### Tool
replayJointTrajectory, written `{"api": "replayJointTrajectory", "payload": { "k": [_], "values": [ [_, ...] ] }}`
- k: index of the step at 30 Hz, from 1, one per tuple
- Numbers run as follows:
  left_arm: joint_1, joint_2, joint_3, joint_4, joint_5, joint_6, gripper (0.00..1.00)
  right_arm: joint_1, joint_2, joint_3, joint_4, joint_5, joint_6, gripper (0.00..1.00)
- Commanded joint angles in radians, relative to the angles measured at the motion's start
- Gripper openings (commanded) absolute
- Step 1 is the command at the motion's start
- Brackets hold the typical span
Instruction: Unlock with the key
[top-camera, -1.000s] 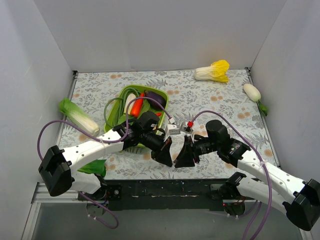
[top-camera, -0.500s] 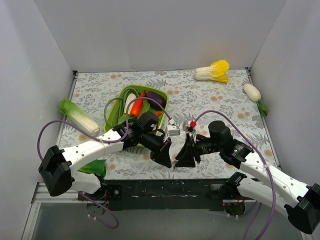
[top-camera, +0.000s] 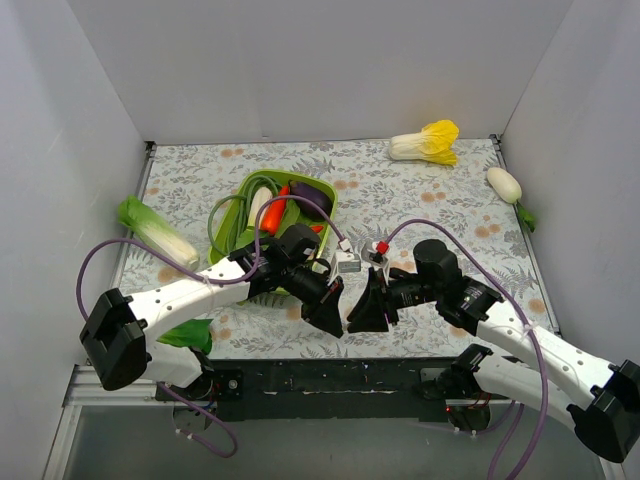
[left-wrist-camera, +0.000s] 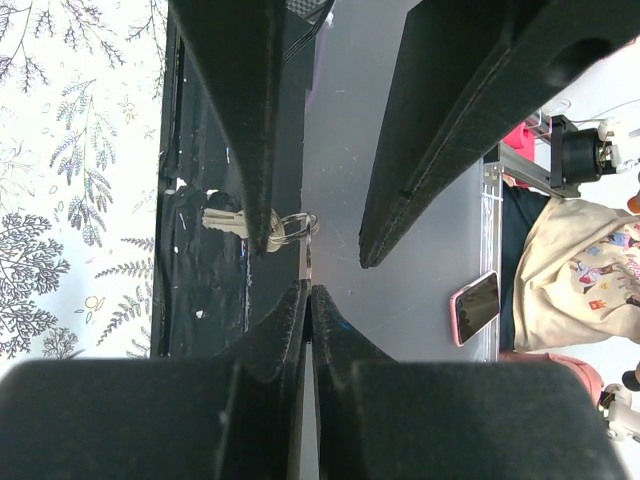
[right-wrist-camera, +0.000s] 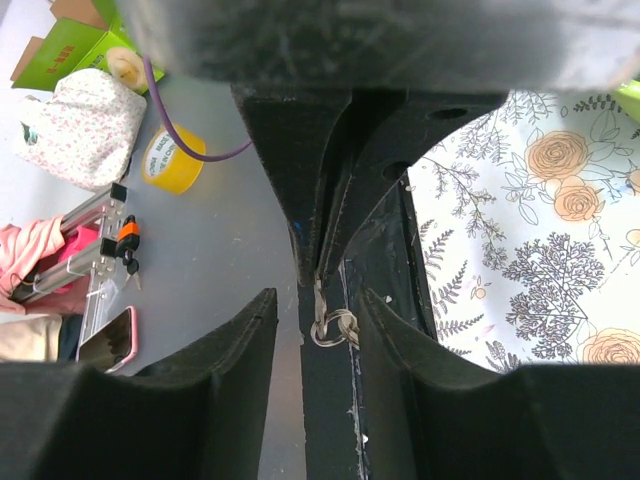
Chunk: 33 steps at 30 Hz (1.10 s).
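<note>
My left gripper (top-camera: 328, 315) (left-wrist-camera: 310, 290) hangs over the table's front edge, shut on the thin silvery key (right-wrist-camera: 320, 288), which I see edge-on. A key ring (left-wrist-camera: 297, 224) (right-wrist-camera: 333, 328) with a spare key (left-wrist-camera: 232, 222) hangs from the held key. My right gripper (top-camera: 362, 315) (right-wrist-camera: 318, 300) faces the left one, open, with its fingers (right-wrist-camera: 210, 390) on either side of the key and ring and not touching them. The key does not show in the top view. The brass padlock is out of view.
A green basket (top-camera: 238, 210) of vegetables stands behind the left arm. A bok choy (top-camera: 155, 232) lies at the left, a napa cabbage (top-camera: 425, 142) at the back and a white radish (top-camera: 505, 183) at the right. The black front rail (top-camera: 330, 375) runs below both grippers.
My right gripper has shifted slightly left, closer to the left gripper. The left gripper has barely moved and stays shut.
</note>
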<state>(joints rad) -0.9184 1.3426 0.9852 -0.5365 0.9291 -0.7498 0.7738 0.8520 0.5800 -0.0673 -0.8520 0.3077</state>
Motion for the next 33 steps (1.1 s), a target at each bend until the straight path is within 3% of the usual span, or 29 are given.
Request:
{"api": "replayJointTrajectory", "payload": {
  "k": [1, 19, 33],
  "values": [
    [0.003, -0.007, 0.043, -0.010, 0.025, 0.017, 0.00, 0.012, -0.004, 0.026, 0.035, -0.044, -0.005, 0.43],
    [0.004, -0.008, 0.052, -0.016, 0.011, 0.018, 0.00, 0.032, 0.016, 0.001, -0.002, -0.058, -0.016, 0.24],
    [0.004, -0.011, 0.056, -0.020, 0.011, 0.020, 0.00, 0.041, 0.042, 0.000, -0.026, -0.047, -0.036, 0.24]
  ]
}}
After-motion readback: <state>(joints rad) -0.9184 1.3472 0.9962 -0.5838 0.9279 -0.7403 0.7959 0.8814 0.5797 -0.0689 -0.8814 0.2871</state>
